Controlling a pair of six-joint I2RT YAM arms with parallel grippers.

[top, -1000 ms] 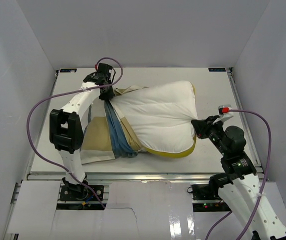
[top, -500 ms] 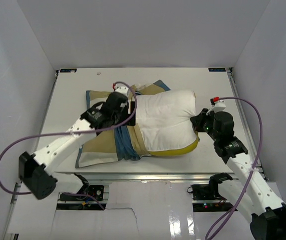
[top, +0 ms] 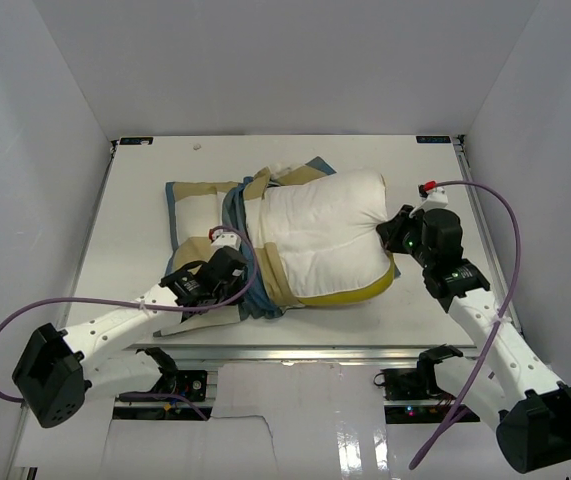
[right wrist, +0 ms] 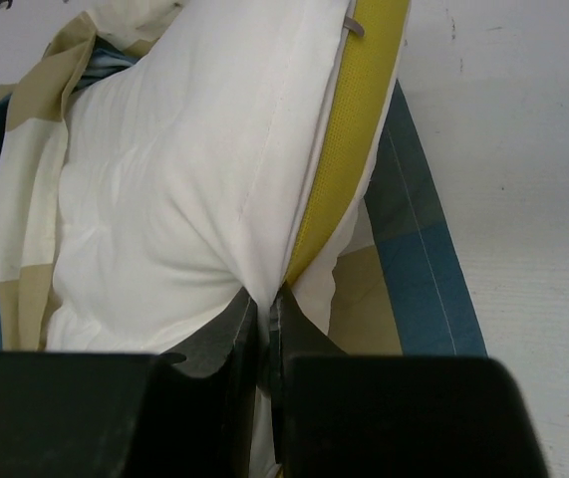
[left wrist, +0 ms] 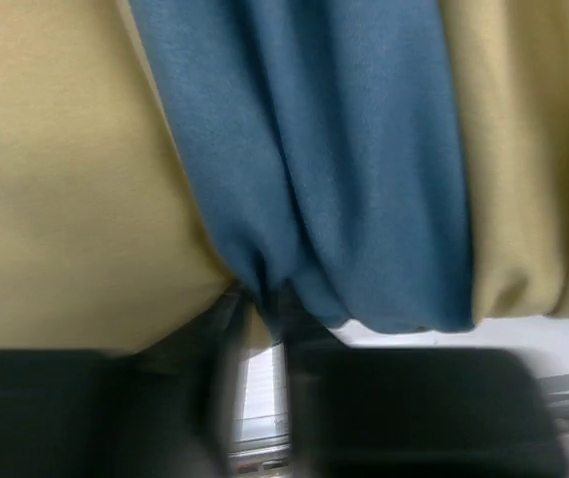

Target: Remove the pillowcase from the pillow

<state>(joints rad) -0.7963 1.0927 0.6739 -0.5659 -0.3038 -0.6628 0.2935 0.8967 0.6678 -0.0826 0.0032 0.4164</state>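
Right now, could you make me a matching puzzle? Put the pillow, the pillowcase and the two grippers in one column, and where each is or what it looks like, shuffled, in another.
Things:
1. pillow
2. pillowcase
3. left gripper
4. right gripper

Descriptions:
A. pinching the pillow's right corner
B. white with a yellow edge
C. checked, bunched over the pillow's left end
D. at a blue fold of the pillowcase

Pairs: 1-B, 2-C, 3-D, 4-A

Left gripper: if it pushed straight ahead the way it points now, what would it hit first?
The pillowcase: its bunched blue fold sits right at the left gripper tips, apparently touching them.
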